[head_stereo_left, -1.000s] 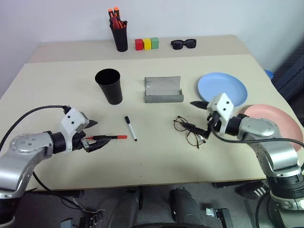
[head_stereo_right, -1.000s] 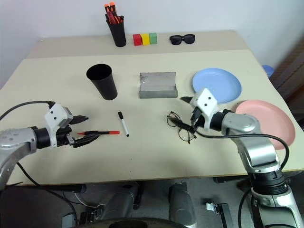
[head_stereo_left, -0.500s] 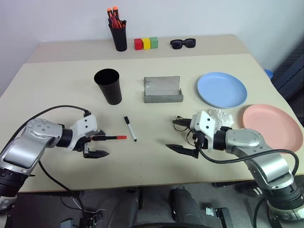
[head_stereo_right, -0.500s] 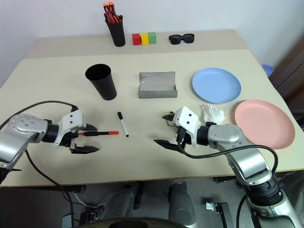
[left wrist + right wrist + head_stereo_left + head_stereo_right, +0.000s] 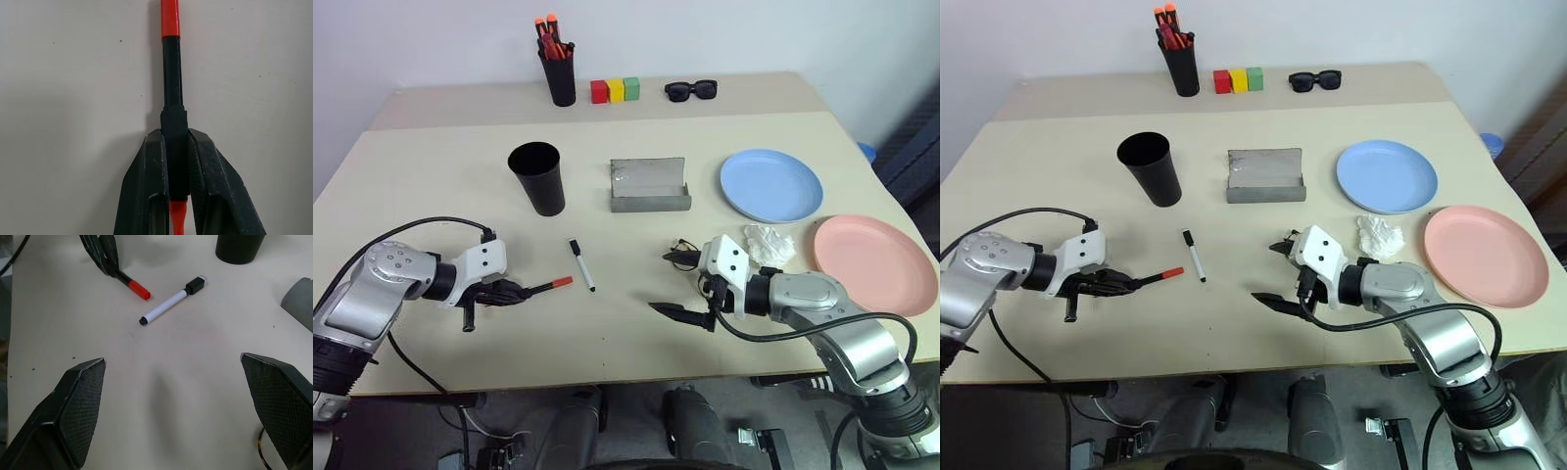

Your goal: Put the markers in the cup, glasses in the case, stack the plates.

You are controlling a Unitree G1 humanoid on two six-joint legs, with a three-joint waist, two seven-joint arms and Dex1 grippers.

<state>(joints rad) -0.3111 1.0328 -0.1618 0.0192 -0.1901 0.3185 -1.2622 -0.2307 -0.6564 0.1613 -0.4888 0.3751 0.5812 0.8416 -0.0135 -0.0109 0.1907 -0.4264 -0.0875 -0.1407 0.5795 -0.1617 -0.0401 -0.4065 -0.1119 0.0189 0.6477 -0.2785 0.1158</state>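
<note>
- Red marker (image 5: 172, 73): slim pen, red at the tip with a black middle, lying near the table's front left; the left gripper (image 5: 177, 161) is pressed together on its black middle, one finger on each side.
- White marker (image 5: 581, 263): black-capped, lying free on the table (image 5: 431, 176) just to the right of the red marker's tip, between the two grippers.
- Cup (image 5: 537, 177): wide black cup standing upright behind the white marker, well apart from both pens.
- Case (image 5: 650, 185): grey hinged case, lid raised, to the right of the cup.
- Glasses (image 5: 681, 253): thin wire frame lying in front of the case, partly hidden behind the right gripper (image 5: 688, 286).
- Right gripper: fingers spread wide, holding nothing, over the table just in front of the glasses.
- Blue plate (image 5: 771, 184) and pink plate (image 5: 873, 262): side by side on the table's right part, not stacked; a crumpled white tissue (image 5: 769, 244) lies between them and the right gripper.
</note>
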